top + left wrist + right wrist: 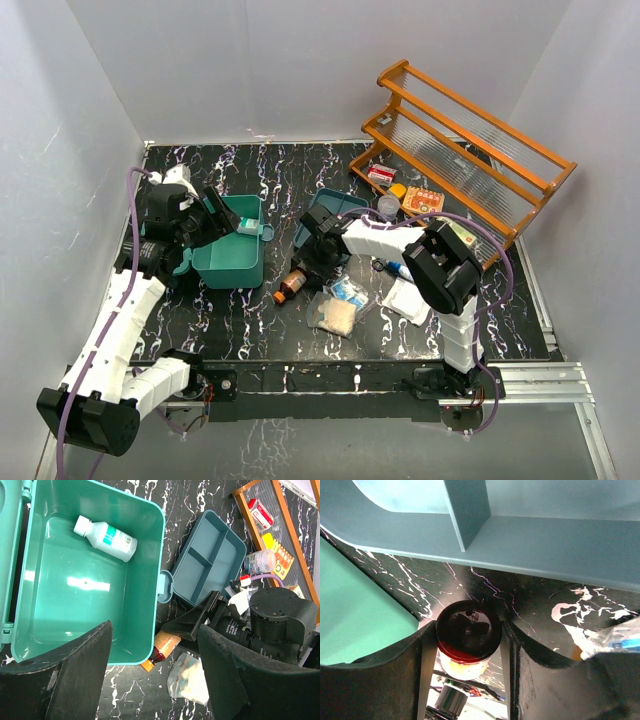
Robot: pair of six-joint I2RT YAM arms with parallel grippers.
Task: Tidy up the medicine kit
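- The teal-green rectangular plastic medicine kit stands open left of centre in the overhead view, on the black white-veined table. Its lid is swung back to the left.
- A white plastic bottle with a teal label lies on its side in the kit's upper corner; the remaining floor of the box is bare.
- The left gripper hangs over the kit's lower edge in the left wrist view. Its two dark fingers are spread wide with nothing between them.
- A flat blue-teal divided plastic tray sits just right of the kit, near the front latch tab.
- The right gripper is low at the centre of the table. Its fingers sit against both sides of an amber glass bottle with an orange cap, gripping it.
- That bottle lies on the table between the kit and the tray's lower edge.
- Clear plastic packets lie lower centre, right of the bottle.
- An orange tiered rack fills the upper right.
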